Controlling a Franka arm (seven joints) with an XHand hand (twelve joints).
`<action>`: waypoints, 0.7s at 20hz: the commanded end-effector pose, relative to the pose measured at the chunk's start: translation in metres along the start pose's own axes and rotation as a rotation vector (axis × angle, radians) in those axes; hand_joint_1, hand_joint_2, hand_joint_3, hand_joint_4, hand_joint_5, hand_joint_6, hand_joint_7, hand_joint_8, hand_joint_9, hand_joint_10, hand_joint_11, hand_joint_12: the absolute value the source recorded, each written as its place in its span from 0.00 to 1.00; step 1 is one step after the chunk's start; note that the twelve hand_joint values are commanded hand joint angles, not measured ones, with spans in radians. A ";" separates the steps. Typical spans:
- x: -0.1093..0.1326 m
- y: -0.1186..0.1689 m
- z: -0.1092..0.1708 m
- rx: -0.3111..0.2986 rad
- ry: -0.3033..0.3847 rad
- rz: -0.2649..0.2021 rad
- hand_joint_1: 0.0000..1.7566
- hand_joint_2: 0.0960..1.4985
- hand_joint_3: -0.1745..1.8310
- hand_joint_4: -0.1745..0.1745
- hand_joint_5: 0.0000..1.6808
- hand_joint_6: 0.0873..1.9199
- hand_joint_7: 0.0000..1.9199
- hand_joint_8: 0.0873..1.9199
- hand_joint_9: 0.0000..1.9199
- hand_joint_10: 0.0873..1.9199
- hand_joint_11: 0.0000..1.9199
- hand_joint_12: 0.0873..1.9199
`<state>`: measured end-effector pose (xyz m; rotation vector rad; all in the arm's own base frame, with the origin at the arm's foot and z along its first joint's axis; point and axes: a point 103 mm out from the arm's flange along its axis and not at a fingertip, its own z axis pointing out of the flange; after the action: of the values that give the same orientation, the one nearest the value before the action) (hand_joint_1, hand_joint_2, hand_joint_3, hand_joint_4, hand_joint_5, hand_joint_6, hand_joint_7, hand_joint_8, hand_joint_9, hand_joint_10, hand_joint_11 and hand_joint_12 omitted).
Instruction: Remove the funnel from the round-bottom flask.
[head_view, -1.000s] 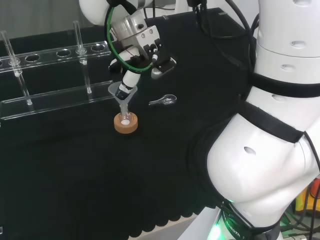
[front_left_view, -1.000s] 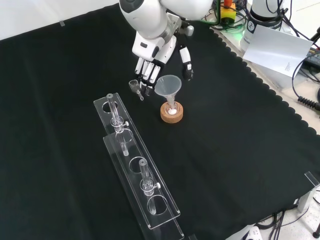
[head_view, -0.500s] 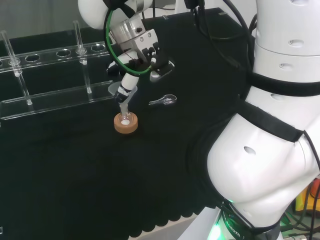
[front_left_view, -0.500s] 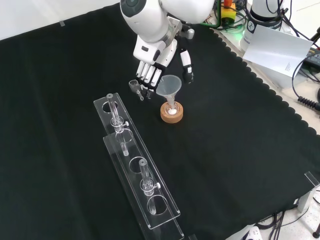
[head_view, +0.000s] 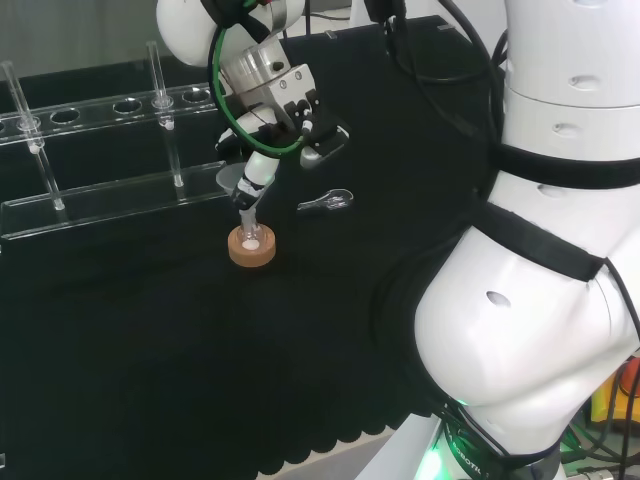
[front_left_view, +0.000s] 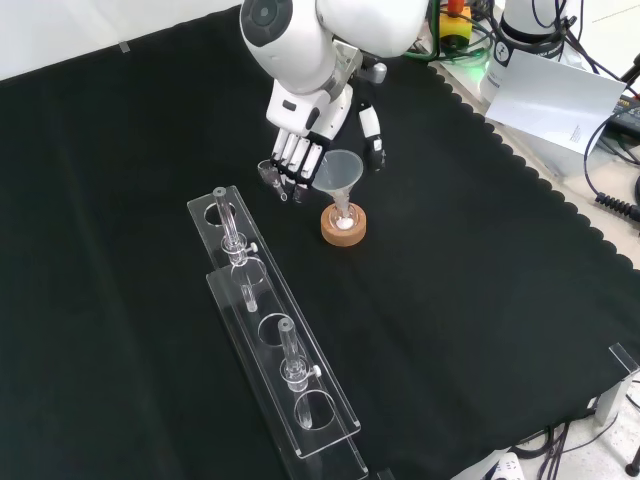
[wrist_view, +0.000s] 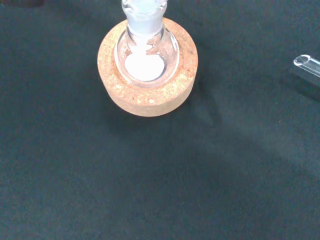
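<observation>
In the front view, a clear rack (front_left_view: 283, 345) of two long plates lies nearest the camera on the black cloth (front_left_view: 480, 300), running diagonally, with upright glass tubes in two of its holes.

Beyond the rack, near the middle of the cloth, a cork ring stand (front_left_view: 343, 224) carries a small round-bottom flask (front_left_view: 343, 219). The wrist view shows the flask (wrist_view: 145, 55) seated in the cork ring (wrist_view: 150, 95), with white material in its bulb.

The clear funnel (front_left_view: 339, 175) is seated in the flask neck, stem down and cone up. In the head view, the funnel (head_view: 236, 183) stands directly above the cork ring (head_view: 251, 247).

The hand (front_left_view: 305, 130) descends from the top of the front view. Its fingers (front_left_view: 297, 155) hang mostly straight and relaxed, just to the left of the funnel rim, while the thumb (front_left_view: 373, 135) stands on the rim's other side, so the cone lies between them. Whether any digit touches the funnel cannot be told. No digit is curled round it.

A small clear glass piece (front_left_view: 270, 172) lies on the cloth just beside the fingertips. In the head view, this piece (head_view: 328, 201) lies to the right of the cork ring.
</observation>
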<state>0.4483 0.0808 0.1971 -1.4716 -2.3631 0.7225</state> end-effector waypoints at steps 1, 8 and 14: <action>0.001 0.003 0.002 0.007 -0.008 -0.003 0.33 0.48 0.16 0.34 0.10 0.00 0.00 0.31 0.08 0.39 0.11 0.74; 0.001 0.006 0.004 0.020 -0.013 -0.002 0.35 0.48 0.17 0.34 0.10 0.00 0.00 0.31 0.11 0.39 0.12 0.73; 0.005 0.010 0.009 0.030 -0.027 -0.007 0.36 0.48 0.17 0.32 0.11 0.00 0.00 0.32 0.18 0.36 0.14 0.72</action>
<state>0.4499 0.0846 0.1857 -1.4529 -2.3579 0.7645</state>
